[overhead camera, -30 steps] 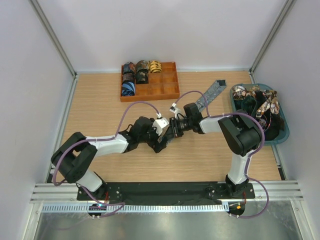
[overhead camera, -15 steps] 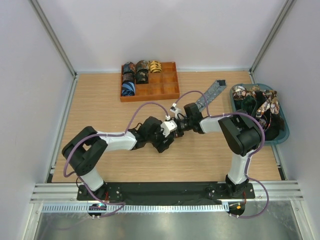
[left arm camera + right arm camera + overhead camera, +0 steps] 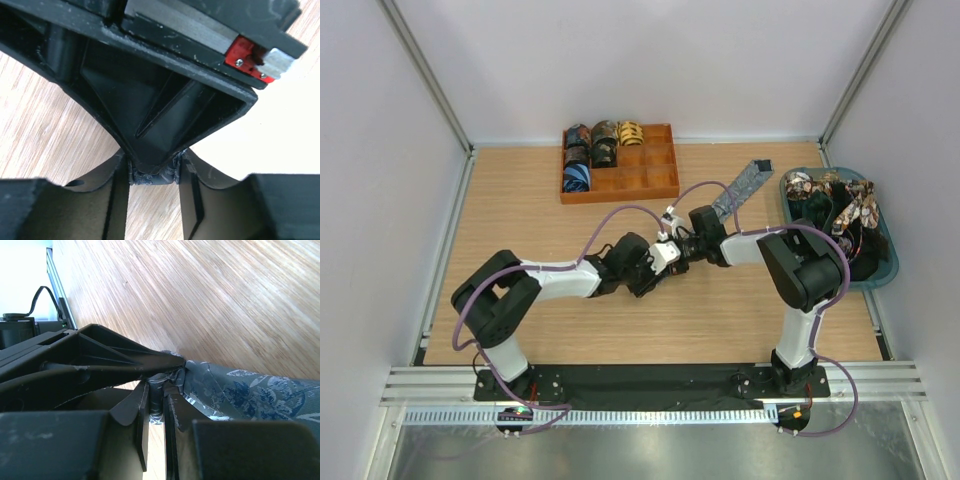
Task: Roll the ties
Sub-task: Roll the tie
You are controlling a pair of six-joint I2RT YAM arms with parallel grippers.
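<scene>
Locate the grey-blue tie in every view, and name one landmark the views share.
Top external: the grey-blue tie lies right of centre, running diagonally from beside the teal bin down toward the middle.
Left wrist: only its crumpled end shows, at bottom centre.
Right wrist: it fills the lower right, narrowing toward the centre.
Shared landmark: the wooden tabletop.

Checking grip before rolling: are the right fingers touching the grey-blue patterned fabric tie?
Touching: right wrist view shows the grey-blue patterned fabric tie pinched between the right fingers.
</scene>
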